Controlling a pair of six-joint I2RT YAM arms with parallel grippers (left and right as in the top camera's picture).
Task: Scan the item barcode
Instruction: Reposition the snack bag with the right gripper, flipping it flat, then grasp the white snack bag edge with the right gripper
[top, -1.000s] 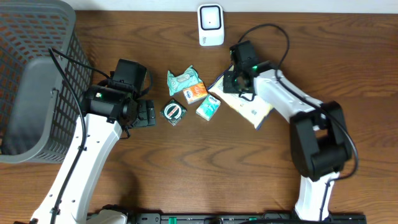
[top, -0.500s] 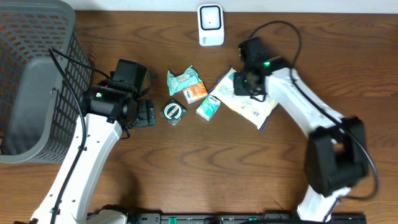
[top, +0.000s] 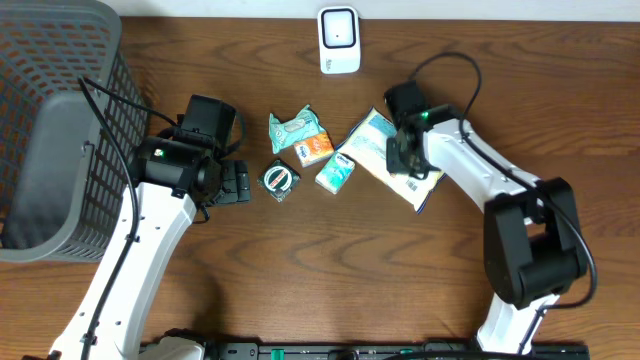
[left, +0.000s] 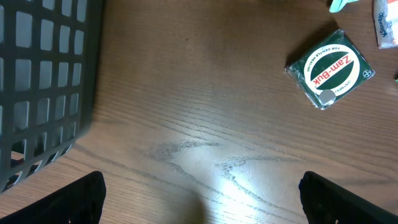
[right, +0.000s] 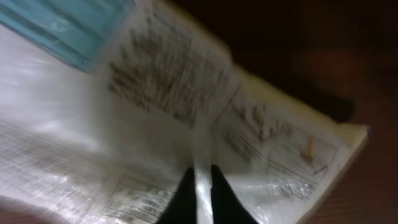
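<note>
1. The right gripper (right: 199, 186) has its two fingertips drawn almost together, and a thin fold of the packet's (top: 372, 145) clear film is pinched between them.
2. The packet, flat and white with a blue patch and printed text, lies slantwise on the table (top: 300, 290). It sits below and to the right of the scanner (top: 339, 40) and does not touch it.
3. In the right wrist view the packet fills most of the frame, blurred, with one corner over the dark wood.
4. The left gripper (left: 202, 208) stands wide open and holds nothing. Only bare wood shows between its fingers (left: 74, 199).
5. A green Zam-Buk box (left: 329, 70) rests on the table just ahead of the left gripper, apart from it.
6. Three small packs lie between that box and the packet: a pale green wipes pack (top: 295, 128), an orange pack (top: 316, 148) and a teal pack (top: 335, 172). The teal pack lies just beside the packet's left edge.
7. A grey basket (top: 50, 120) stands at the table's left end, beside the left arm.
</note>
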